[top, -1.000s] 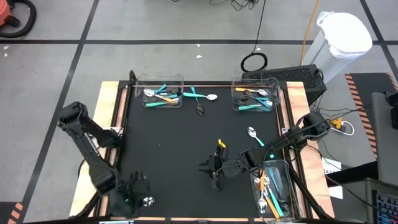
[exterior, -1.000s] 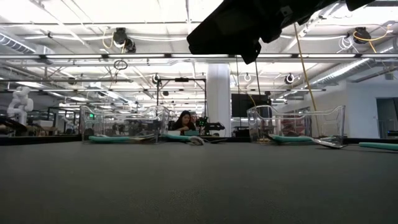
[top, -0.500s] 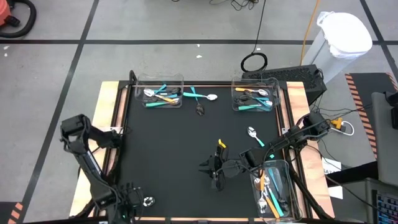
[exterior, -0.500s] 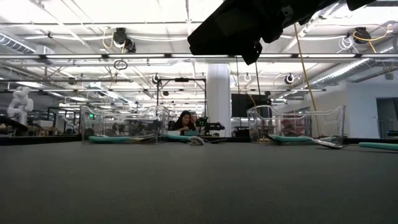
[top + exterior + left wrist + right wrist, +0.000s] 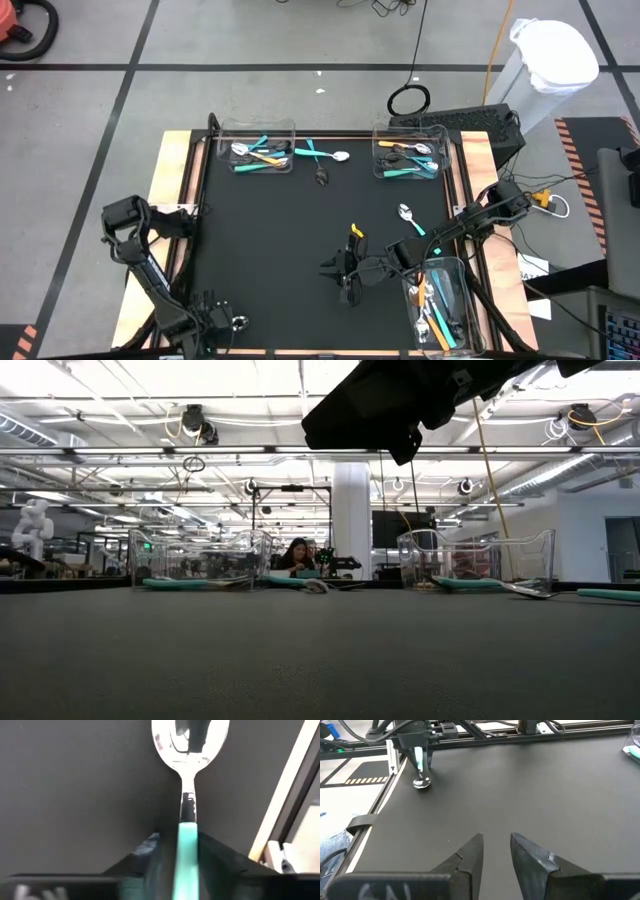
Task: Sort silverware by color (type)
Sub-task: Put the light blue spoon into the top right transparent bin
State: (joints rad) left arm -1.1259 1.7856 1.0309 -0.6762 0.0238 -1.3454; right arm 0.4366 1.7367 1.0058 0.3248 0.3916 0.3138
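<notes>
Left wrist view shows the left claw (image 5: 186, 862) open around the teal handle of a spoon (image 5: 189, 775), the silver bowl pointing away from the fingers over the black worktop (image 5: 75, 790). In the right wrist view the same teal-handled spoon lies under that claw, its bowl on the worktop close to the near left corner. The grip will be on a thin, smooth handle, so I judge the main risk to be the spoon pivoting or sliding out when the arm swings; a bowl that drags on the worktop would lever it loose.

From the worktop's near left corner, the bins are well apart: one clear bin (image 5: 256, 148) at the far left, another (image 5: 411, 151) at the far right, a third (image 5: 443, 305) at the near right edge. A long carry gives more chance of a drop, and each bin seems to hold mixed handle colours, so the wrong bin is an easy mistake.

The right claw (image 5: 496, 851) hovers slightly parted and empty near the worktop's middle, beside the near right bin. A crossing path could bring the arms together. Loose spoons (image 5: 410, 217) still lie on the worktop.
</notes>
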